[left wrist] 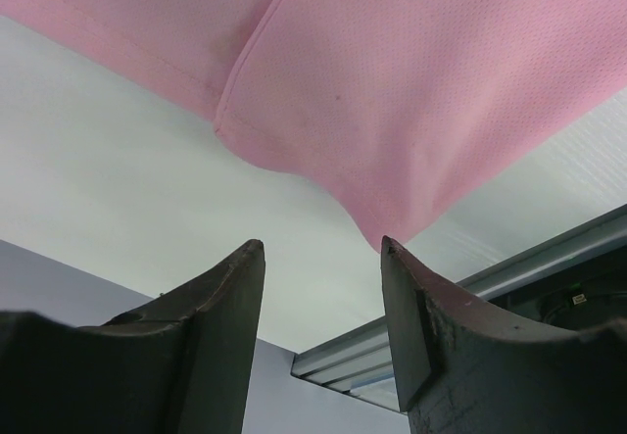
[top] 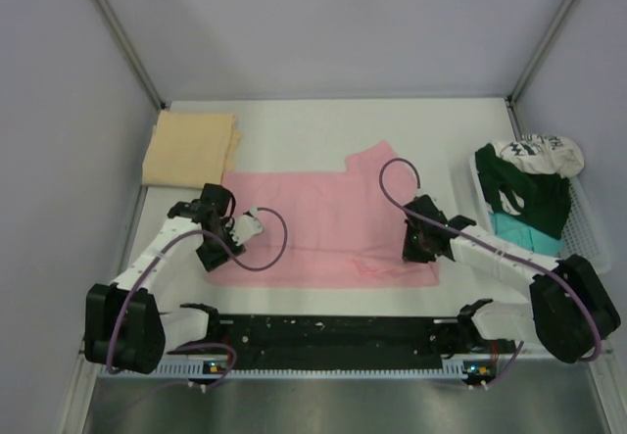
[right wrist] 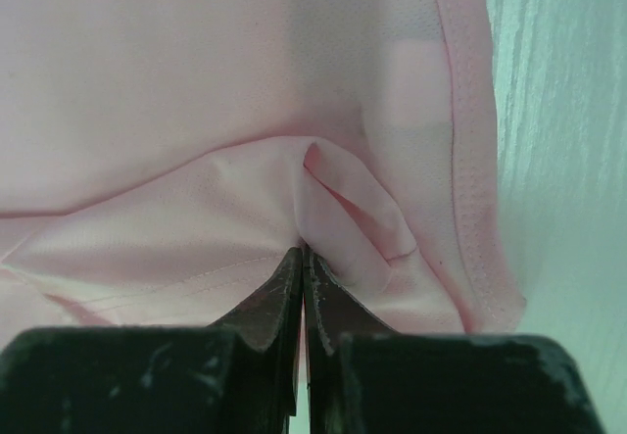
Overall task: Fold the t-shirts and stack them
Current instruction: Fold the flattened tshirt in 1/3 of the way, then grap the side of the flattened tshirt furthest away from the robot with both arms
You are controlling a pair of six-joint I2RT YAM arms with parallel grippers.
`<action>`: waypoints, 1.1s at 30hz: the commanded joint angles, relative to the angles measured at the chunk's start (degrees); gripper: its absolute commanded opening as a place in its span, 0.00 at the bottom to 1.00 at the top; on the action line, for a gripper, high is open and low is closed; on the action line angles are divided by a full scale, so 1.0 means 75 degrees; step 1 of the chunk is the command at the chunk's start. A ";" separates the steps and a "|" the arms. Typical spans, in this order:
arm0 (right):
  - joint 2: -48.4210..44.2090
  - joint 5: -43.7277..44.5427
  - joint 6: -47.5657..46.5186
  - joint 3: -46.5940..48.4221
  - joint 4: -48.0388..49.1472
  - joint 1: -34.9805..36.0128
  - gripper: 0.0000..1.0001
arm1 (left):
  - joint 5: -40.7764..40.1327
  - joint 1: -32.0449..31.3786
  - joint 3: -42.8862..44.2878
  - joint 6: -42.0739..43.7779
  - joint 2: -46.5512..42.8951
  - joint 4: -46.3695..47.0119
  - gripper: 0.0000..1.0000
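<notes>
A light pink t-shirt [top: 323, 223] lies spread flat in the middle of the table. My left gripper [top: 247, 225] hovers at its left edge, open. In the left wrist view the pink t-shirt [left wrist: 392, 81] hangs a corner just beside the right fingertip [left wrist: 392, 253], and nothing sits between the fingers of the left gripper [left wrist: 321, 248]. My right gripper [top: 413, 250] is at the shirt's right side. In the right wrist view this gripper [right wrist: 302, 256] is shut, pinching a raised fold of the pink t-shirt [right wrist: 196, 91]. A folded tan t-shirt [top: 191, 147] lies at the back left.
A white basket [top: 591, 220] at the right edge holds a dark green t-shirt [top: 529, 194], a white printed one [top: 544, 152] and a teal one [top: 519, 230]. Grey walls close in the back and sides. The black arm-base rail [top: 333, 331] runs along the near edge.
</notes>
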 commanded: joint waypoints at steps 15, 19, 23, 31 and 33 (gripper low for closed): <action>0.3314 -0.0397 -0.3172 0.6765 0.0127 -0.1745 0.60 | 0.2446 0.1288 0.6158 -0.0584 0.3675 0.0219 0.61; 0.5188 -0.0772 -0.3571 0.8465 0.0081 -0.1933 0.64 | 0.2717 0.1359 0.7822 -0.0175 0.5165 -0.0040 0.61; 0.6818 -0.1206 -0.3735 0.9895 -0.0048 -0.2109 0.65 | 0.3349 0.1359 0.8562 0.0423 0.6162 -0.0111 0.61; 0.8802 -0.0868 -0.4227 1.1434 -0.0599 -0.2097 0.65 | 0.3526 0.1219 0.9184 0.1150 0.7311 -0.0052 0.62; 0.8838 -0.0914 -0.4275 1.1399 -0.0611 -0.2097 0.64 | 0.3421 0.1207 0.9254 0.1302 0.7545 -0.0192 0.62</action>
